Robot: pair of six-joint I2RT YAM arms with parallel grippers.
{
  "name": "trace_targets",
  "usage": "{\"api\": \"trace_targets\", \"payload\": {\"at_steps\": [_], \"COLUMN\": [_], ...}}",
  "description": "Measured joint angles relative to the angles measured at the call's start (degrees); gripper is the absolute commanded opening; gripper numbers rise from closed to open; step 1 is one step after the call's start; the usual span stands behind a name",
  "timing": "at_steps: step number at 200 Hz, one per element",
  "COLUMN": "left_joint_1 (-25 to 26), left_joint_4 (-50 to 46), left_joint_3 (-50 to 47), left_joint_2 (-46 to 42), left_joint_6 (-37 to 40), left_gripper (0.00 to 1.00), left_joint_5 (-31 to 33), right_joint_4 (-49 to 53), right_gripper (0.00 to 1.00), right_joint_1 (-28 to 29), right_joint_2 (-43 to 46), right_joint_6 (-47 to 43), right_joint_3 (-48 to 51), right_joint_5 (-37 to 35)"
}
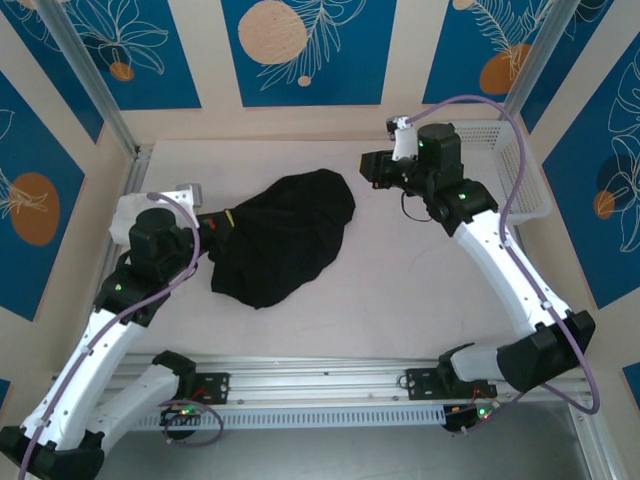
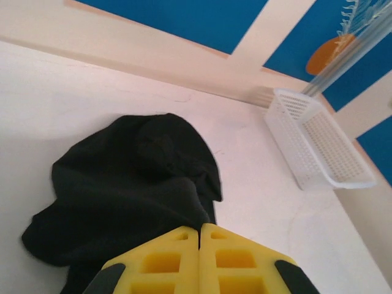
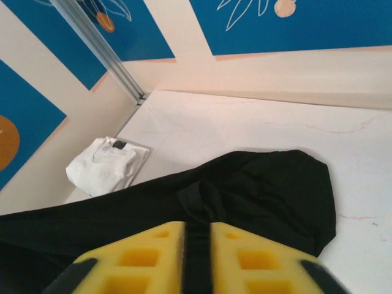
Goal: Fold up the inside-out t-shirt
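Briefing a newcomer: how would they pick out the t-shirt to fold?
On the pale table, look left of centre. The t-shirt is the crumpled black heap there; the garment by the left wall is white and folded.

The black t-shirt lies heaped left of the tabletop's middle and is the main thing in the way. The tabletop's right half and the strip along its near edge are bare and open to a pass. A bare band also runs along the far edge behind the heap. A white basket takes up the far right corner. A folded white garment lies at the left edge, near the heap, with a little bare tabletop between. Walls close the far, left and right edges, with a metal post at the far left corner.
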State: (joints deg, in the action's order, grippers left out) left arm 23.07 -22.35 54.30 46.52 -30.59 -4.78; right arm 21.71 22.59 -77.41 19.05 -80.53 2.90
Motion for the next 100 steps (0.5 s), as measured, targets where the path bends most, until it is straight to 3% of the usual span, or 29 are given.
{"api": "trace_targets", "payload": {"at_steps": [44, 100], "left_joint_1": [0.00, 0.00], "left_joint_4": [-1.20, -3.02], "left_joint_3": [0.09, 1.55], "left_joint_2": [3.10, 4.20], "left_joint_6": [-1.46, -1.88], "left_gripper": [0.00, 0.00], "left_joint_5": [-2.78, -3.39], "right_joint_4": [-5.77, -22.03], "right_gripper": [0.62, 0.72], "right_joint_1": [11.30, 28.55], "right_joint_2": [-10.05, -15.72], "right_joint_6": [0.20, 5.11], "right_joint_3": [9.92, 28.04], "right_joint_5": [0.66, 2.03]}}
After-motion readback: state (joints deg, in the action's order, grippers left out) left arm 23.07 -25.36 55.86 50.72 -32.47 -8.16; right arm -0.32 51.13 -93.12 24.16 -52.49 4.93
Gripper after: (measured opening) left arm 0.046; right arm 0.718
